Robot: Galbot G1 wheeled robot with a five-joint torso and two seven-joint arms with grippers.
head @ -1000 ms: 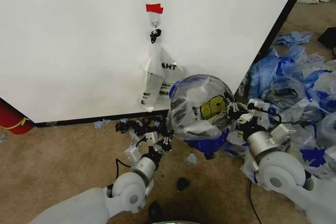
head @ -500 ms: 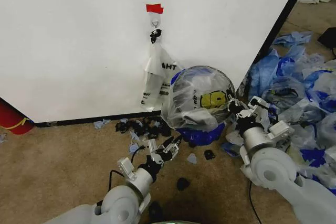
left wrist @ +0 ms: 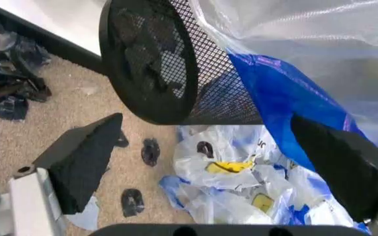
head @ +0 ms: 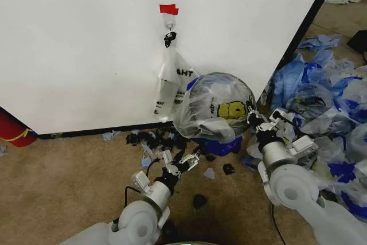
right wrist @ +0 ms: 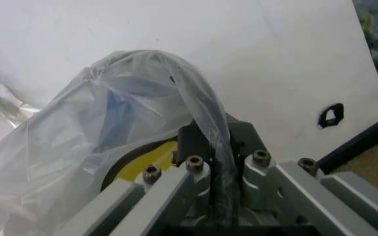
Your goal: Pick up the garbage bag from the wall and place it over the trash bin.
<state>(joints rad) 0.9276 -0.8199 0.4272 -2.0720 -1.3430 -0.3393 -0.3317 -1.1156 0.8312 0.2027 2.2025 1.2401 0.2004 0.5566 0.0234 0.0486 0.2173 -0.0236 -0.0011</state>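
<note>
Garbage bag (head: 215,104) is draped over trash bin (left wrist: 175,64), pinched by closed right gripper (head: 253,120) fingers. Left gripper (head: 184,160) is held w/ fingers spread, nr bin base.

You've got a narrow white bag (head: 168,81) with black lettering hanging off the hook, a red cylinder (head: 12,128) far left, black scraps (head: 150,139) on the carpet, and a blue-white bag heap (head: 327,104) right.
</note>
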